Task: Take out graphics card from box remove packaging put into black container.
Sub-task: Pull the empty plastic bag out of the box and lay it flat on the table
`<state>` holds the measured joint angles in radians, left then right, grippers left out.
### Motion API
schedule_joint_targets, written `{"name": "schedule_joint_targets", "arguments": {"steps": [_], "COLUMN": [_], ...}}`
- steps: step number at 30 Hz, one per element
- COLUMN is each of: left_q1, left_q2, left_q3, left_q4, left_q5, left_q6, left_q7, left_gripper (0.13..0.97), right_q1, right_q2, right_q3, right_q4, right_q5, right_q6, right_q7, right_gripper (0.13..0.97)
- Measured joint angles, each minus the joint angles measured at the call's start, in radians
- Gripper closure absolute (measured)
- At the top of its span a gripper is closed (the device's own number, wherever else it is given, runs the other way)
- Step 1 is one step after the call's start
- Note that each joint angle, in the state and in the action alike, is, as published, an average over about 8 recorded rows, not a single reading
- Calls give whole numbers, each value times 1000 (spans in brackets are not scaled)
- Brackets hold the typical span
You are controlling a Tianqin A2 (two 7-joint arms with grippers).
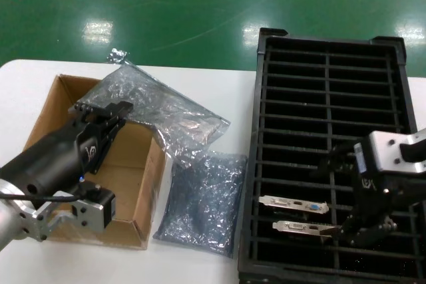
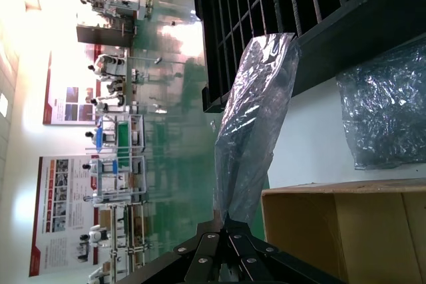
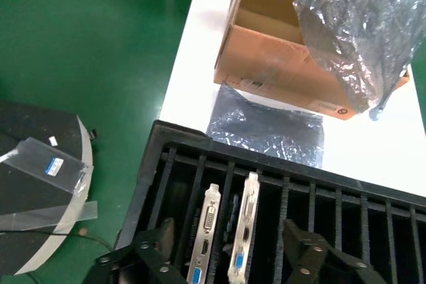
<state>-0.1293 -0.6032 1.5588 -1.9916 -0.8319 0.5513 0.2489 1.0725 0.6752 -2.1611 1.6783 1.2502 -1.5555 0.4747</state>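
Gripping an empty anti-static bag (image 1: pixel 170 112) by one end, the left gripper (image 1: pixel 105 119) sits above the open cardboard box (image 1: pixel 50 108), fingers clenched on the bag; the shiny anti-static bag (image 1: pixel 143 88) slants up and out of the box toward the far side of the white table (image 1: pixel 26 74); in the left wrist view the bag (image 2: pixel 253 124) rises from the gripper (image 2: pixel 226 231) with the box wall (image 2: pixel 346 231) just beside it.

Item 2: a 2nd anti-static bag (image 1: pixel 203 201), flat and crumpled, on the table between the box and the black container (image 1: pixel 266 44); whether it holds anything cannot be told.

Item 3: black slotted tray, 2 columns of narrow slots, on the robot's right; 2 unwrapped graphics cards standing in adjacent near slots, silver brackets (image 1: pixel 293 203) (image 1: pixel 303 227) upward, with white, black and blue ports showing.

Item 4: right gripper (image 1: pixel 366 231) hovering over the tray's near end, just beside the 2 seated cards; fingers (image 3: pixel 303 247) spread apart, released, holding nothing; in the right wrist view both cards (image 3: pixel 206 231) (image 3: pixel 243 227) lie between them.
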Motion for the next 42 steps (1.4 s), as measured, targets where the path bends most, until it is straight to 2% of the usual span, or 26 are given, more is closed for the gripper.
{"name": "schedule_joint_targets", "arguments": {"steps": [3,11,19,27,31,34,38,40,42], "left_q1": [0,0,0,0,0,-1,-16,-35,-59], "left_q2": [0,0,0,0,0,2,27,57,103], "left_q3": [0,0,0,0,0,-1,-13,-31,-59], "left_q4": [0,0,0,0,0,-2,-20,-33,-46], "left_q5": [0,0,0,0,0,0,-6,-14,-25], "left_q6": [0,0,0,0,0,5,59,118,196], "left_q7": [0,0,0,0,0,-5,-73,-144,-233], "left_gripper": [959,959,959,959,959,959,959,959,959], "right_q1": [-38,-266,-511,-703,-757,-776,-781,-781,-781], "right_q2": [24,102,97,25,1,-3,-2,-2,-2], "right_q3": [44,273,467,623,684,707,713,713,712], "right_q4": [25,92,82,31,8,-6,-11,-10,-10], "right_q5": [21,121,217,445,576,632,650,650,650], "right_q6": [34,276,525,678,699,695,691,691,691], "right_q7": [-5,-21,-19,50,86,95,94,94,94], "right_gripper": [600,391,258,173,148,140,129,129,129]}}
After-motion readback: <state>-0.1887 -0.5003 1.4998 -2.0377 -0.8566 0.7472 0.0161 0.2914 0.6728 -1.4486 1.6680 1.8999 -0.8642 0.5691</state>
